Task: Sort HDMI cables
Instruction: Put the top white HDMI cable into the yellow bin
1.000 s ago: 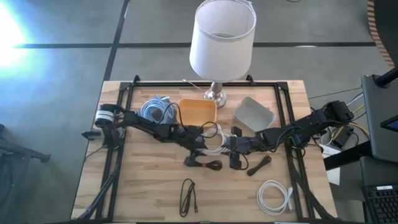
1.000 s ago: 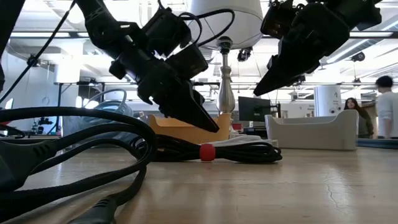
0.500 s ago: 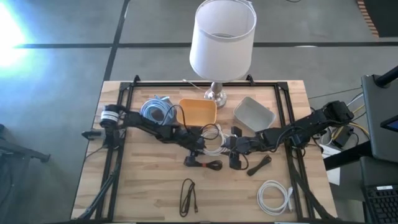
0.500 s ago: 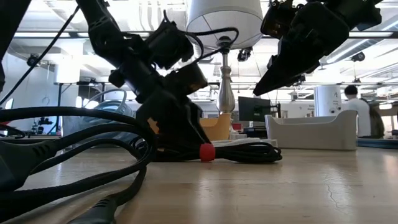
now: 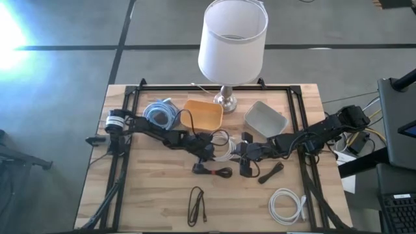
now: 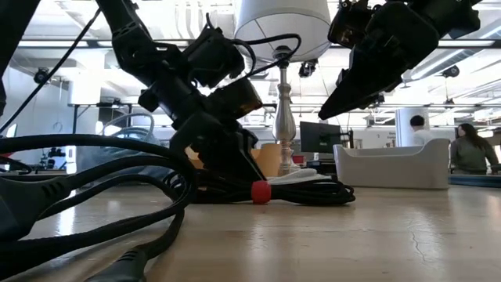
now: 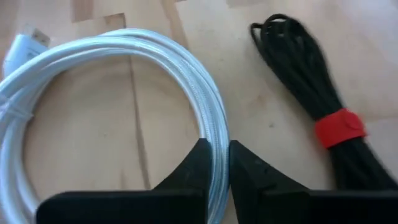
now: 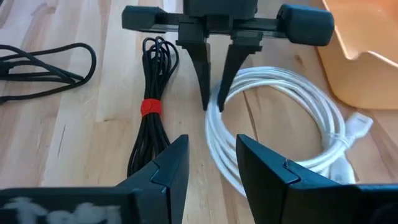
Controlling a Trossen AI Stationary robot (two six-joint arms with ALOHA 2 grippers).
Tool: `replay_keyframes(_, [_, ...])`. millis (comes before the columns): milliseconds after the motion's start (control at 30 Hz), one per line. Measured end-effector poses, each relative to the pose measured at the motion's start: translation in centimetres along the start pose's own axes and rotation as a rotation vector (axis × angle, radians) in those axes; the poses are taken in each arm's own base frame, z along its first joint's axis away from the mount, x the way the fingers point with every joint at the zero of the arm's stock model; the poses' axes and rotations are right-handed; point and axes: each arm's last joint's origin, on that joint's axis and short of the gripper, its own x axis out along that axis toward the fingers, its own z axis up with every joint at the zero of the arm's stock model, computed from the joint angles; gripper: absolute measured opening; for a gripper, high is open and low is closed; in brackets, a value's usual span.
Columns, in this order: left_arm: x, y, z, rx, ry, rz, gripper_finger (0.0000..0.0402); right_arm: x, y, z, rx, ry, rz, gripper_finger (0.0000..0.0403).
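We find the left gripper [image 5: 211, 153] down at mid-table, its two fingers [image 8: 200, 74] straddling one strand of a white HDMI cable loop [image 7: 112, 118]. The jaws stand narrow, pinched about that strand; in the left wrist view the white braid runs straight into the slot between the fingertips. Just beside the jaws, on their outer side, lies a black HDMI bundle [image 7: 311, 106] bound with a red tie [image 7: 337, 127], flat on the wooden table [image 5: 149, 195] and apart from the fingers.

The right gripper [image 5: 249, 151] hangs opposite, facing the left one across the white loop. Its fingers [image 8: 171, 171] are parted moderately and hold nothing; the white coil [image 8: 292, 118] and the red-tied bundle [image 8: 149, 124] lie ahead of its tips. In the low view it sits raised off the table.

Beyond the left jaws sits the orange tray [image 5: 205, 114], and past it a light blue cable coil [image 5: 161, 114]. The grey tray [image 5: 265, 119] stands behind the right gripper, near the lamp [image 5: 233, 42]. Nearer the front edge lie a thin black bundle [image 5: 197, 205], a second white loop [image 5: 286, 205], and a small black bundle [image 5: 272, 173].
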Motion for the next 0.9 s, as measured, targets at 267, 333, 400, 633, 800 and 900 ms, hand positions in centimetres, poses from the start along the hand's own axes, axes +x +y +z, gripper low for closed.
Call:
replay_keyframes(267, [-0.4,-2.9,1.6,0.048,-0.076,-0.109,0.0036,0.0,0.0,0.0,0.000,0.000,0.000,0.0117])
replay_keyframes(333, [-0.8,-3.4,2.6,0.071,-0.108,-0.103,0.0036,0.0,0.0,0.0,0.000,0.000,0.000,0.0116])
replay_keyframes(400, [-1.5,-3.8,3.5,0.090,-0.121,-0.077,0.0036,0.0,0.0,0.0,-0.001,0.003,0.000,0.0117])
replay_keyframes(633, [-5.8,-4.3,4.9,0.125,-0.041,0.052,0.0036,0.0,-0.1,-0.6,0.059,0.056,-0.019,0.0123])
replay_keyframes(800, [-9.6,-4.9,5.3,0.095,0.020,0.076,0.0036,0.0,-0.2,-1.1,0.061,0.082,-0.029,0.0120])
replay_keyframes(900, [-11.8,-5.3,5.9,0.118,0.007,0.159,0.0036,0.0,-0.2,-1.2,0.060,0.086,-0.030,0.0116])
